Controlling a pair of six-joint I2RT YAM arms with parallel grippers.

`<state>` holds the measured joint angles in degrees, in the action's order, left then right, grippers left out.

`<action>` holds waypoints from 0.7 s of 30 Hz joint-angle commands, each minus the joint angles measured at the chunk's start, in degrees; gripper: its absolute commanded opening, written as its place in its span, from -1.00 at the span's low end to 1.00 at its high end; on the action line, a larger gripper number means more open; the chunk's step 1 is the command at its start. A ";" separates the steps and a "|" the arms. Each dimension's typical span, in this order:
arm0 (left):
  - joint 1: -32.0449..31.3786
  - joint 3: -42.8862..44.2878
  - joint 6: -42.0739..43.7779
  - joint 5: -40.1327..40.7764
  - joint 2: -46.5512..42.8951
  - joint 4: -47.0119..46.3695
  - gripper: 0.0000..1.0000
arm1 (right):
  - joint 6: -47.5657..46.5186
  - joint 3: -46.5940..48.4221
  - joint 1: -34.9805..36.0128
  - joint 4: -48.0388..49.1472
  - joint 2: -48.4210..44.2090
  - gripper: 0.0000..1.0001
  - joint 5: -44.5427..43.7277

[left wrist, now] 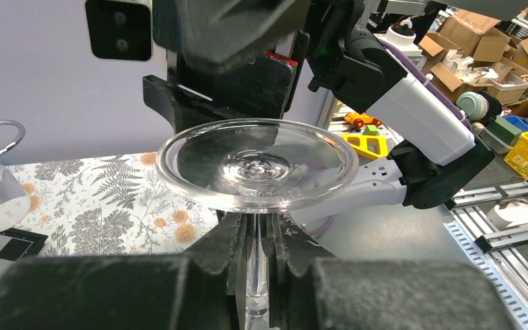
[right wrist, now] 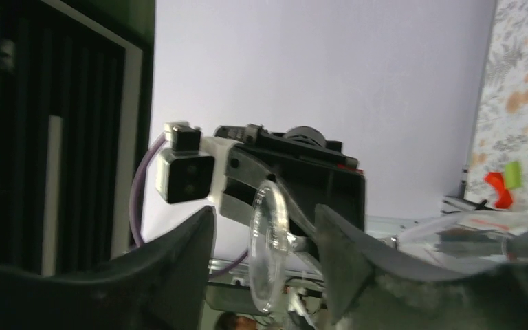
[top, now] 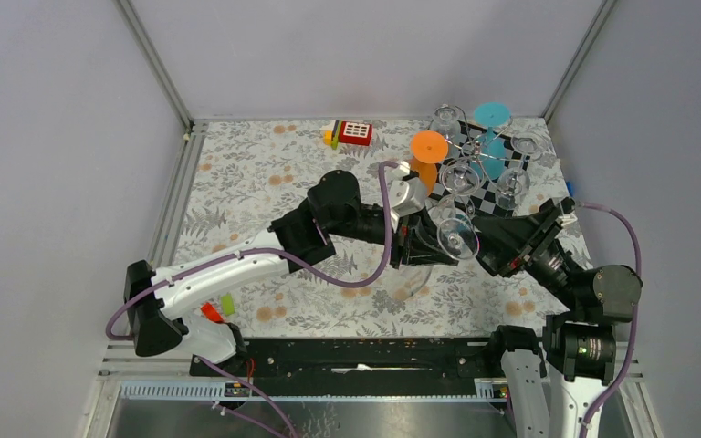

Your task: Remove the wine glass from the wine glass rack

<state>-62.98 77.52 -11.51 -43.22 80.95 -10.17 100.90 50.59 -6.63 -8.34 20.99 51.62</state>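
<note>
Wine glass: the clear stemmed wine glass (top: 457, 237) is off the rack, in the air over the near edge of the black-and-white checkered board (top: 488, 199), between the two grippers.
Left gripper: the left gripper (top: 427, 245) is clamped on the glass's thin stem (left wrist: 256, 268). Its dark fingers (left wrist: 210, 258) press on either side, and the round foot (left wrist: 258, 165) sits just past their tips.
Right gripper: the right gripper (top: 486, 243) has its fingers (right wrist: 179, 268) spread apart, with the foot edge-on in the gap. Whether they touch it cannot be told.
Rack: the silver chrome wire wine glass rack (top: 479, 146) stands on the board at the far right, with other clear glasses (top: 461, 175) hanging on it, apart from the gripped glass.
Open room: the floral table cover (top: 256, 182) lies open left of the left arm, out to the metal side rail (top: 166, 219). The right arm sits near the right table edge.
</note>
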 commanded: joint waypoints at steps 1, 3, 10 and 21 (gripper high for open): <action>-0.39 -0.37 0.40 3.77 -3.78 -2.11 -1.00 | -0.72 -0.18 0.20 5.77 -0.45 0.46 -2.16; -0.24 -1.01 0.65 7.69 -5.38 -0.70 -1.00 | -2.95 -0.02 0.20 5.54 -0.97 0.71 -4.13; 1.67 -5.94 -1.38 21.10 -13.33 1.54 -1.00 | -17.08 3.02 0.19 -2.17 -1.80 0.87 -10.63; 10.12 -7.74 -9.35 38.08 -21.77 7.81 -1.00 | -31.30 11.21 0.22 -5.79 7.87 0.78 -8.04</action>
<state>-54.52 69.58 -17.74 -12.88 61.30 -2.83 76.29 58.37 -6.63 -15.16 23.66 41.58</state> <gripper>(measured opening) 0.110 0.905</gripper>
